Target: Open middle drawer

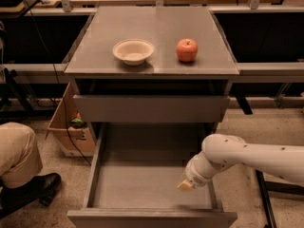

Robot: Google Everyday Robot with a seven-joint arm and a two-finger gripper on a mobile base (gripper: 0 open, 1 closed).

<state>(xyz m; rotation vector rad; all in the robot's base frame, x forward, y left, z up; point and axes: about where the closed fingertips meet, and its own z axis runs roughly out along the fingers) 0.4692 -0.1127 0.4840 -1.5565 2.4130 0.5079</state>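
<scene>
Middle drawer [142, 191] pulled out, front edge cut off; gripper [186, 186] inside, right.

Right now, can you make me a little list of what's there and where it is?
gripper: down inside the middle drawer, near its right wall
middle drawer: pulled far out
upper drawer: not pulled out, front showing
cabinet top: bowl on the left, apple on the right, not touching
floor, left: a person's leg and shoe, a cardboard box
</scene>
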